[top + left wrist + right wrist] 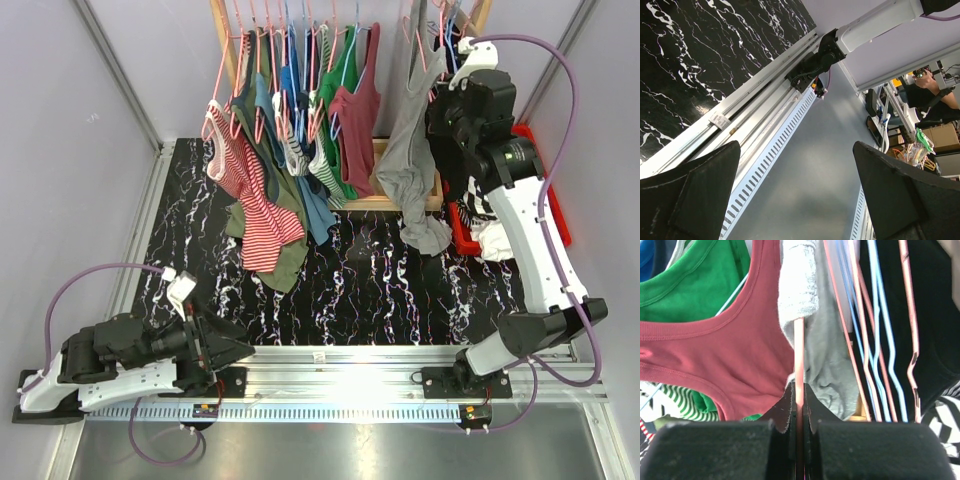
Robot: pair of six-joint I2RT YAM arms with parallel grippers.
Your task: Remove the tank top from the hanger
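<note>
A grey tank top [412, 165] hangs from the rack at the back right, draping down to the table. In the right wrist view it [822, 355] hangs from a pink hanger [799, 350]. My right gripper [798, 405] is shut on that hanger's pink bar. In the top view my right gripper [442, 112] is up at the rack beside the grey top. My left gripper [225, 345] is open and empty, well above the table's near left edge; in its wrist view the gripper [795, 190] is spread over the grey floor.
Several tops hang on the rack: a maroon one [357, 125], a green one [338, 75], a red-striped one [250, 190]. Empty pink and blue hangers [875, 335] hang right of the grey top. A red bin [555, 215] with clothes stands at right. A wooden rack frame [390, 200] stands behind.
</note>
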